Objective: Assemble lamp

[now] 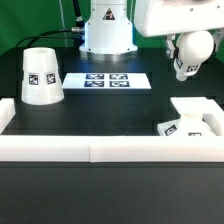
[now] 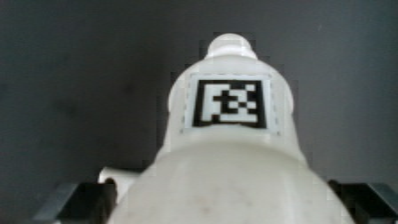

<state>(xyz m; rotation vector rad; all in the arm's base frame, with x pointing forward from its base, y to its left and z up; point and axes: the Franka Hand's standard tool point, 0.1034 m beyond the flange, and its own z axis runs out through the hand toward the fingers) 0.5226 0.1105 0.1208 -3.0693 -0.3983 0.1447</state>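
Observation:
My gripper (image 1: pixel 186 50) is shut on the white bulb (image 1: pixel 188 66) and holds it in the air at the exterior view's upper right, above and behind the flat square base (image 1: pixel 197 110). The base lies at the right by the white wall, with a tag on its near edge. The cone shade (image 1: pixel 42 75) stands at the left with a tag facing front. In the wrist view the bulb (image 2: pixel 228 110) fills the lower middle of the frame, with its tag facing the camera and its neck pointing away. It sits between the dark fingers (image 2: pixel 80 200) of my gripper (image 2: pixel 217 203).
The marker board (image 1: pixel 105 80) lies flat at the middle back. The white robot pedestal (image 1: pixel 107 30) stands behind it. A low white wall (image 1: pixel 100 148) runs along the front edge and up both sides of the dark table.

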